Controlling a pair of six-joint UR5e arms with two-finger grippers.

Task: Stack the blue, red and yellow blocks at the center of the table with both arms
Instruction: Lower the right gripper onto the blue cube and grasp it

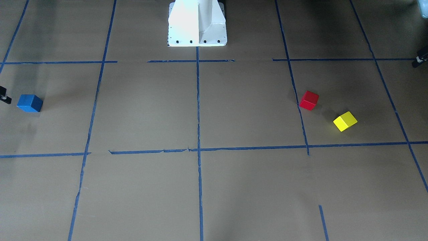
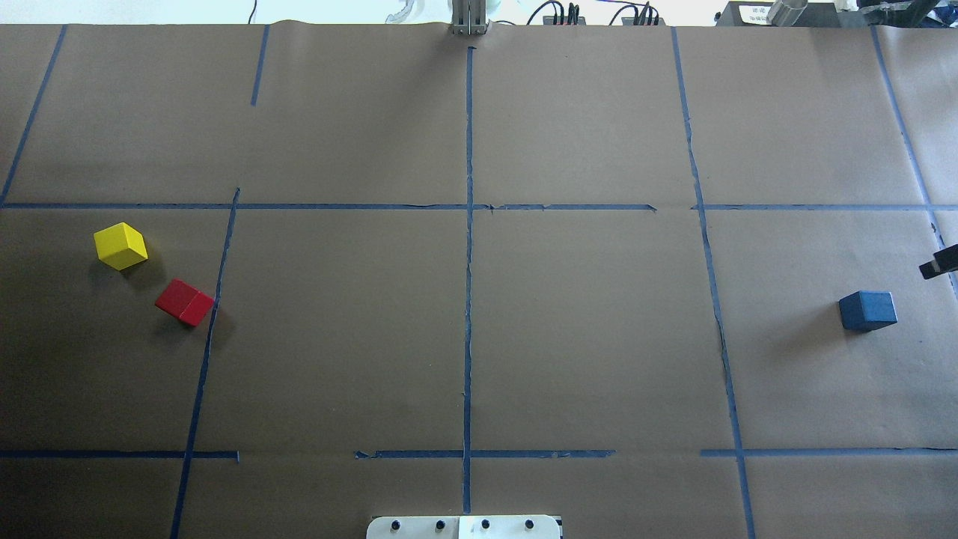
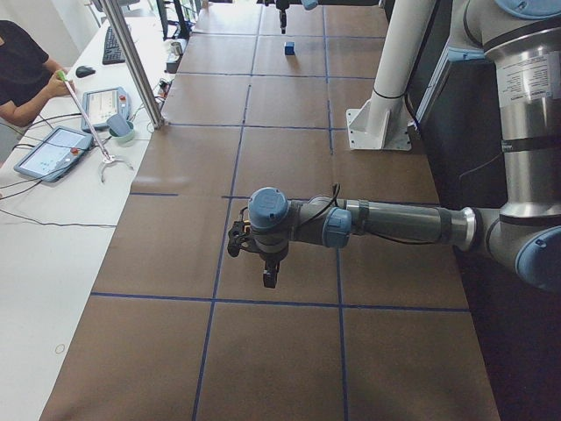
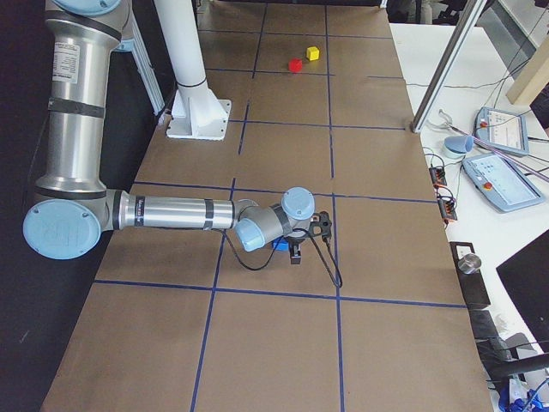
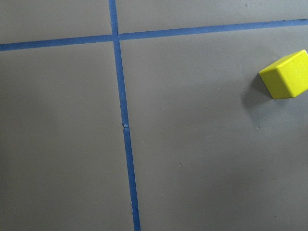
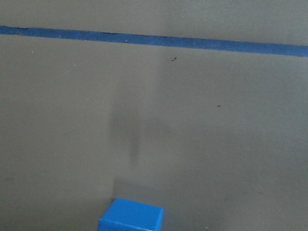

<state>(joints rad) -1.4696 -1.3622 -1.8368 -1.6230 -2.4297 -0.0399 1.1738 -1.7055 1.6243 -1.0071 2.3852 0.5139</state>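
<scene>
The blue block (image 2: 867,310) lies at the table's right side in the overhead view; it also shows at the bottom edge of the right wrist view (image 6: 132,217). The red block (image 2: 185,302) and the yellow block (image 2: 120,245) lie close together, apart, at the left. The yellow block shows at the right edge of the left wrist view (image 5: 286,74). My right gripper (image 4: 307,233) hovers next to the blue block (image 4: 280,245); only a black fragment of it shows at the overhead view's right edge. My left gripper (image 3: 250,247) hangs over the table's left end. I cannot tell whether either is open or shut.
The table is covered in brown paper with a grid of blue tape lines (image 2: 468,299). The white robot base (image 1: 197,23) stands at the near middle edge. An operator (image 3: 22,74) with tablets sits beyond the far edge of the table.
</scene>
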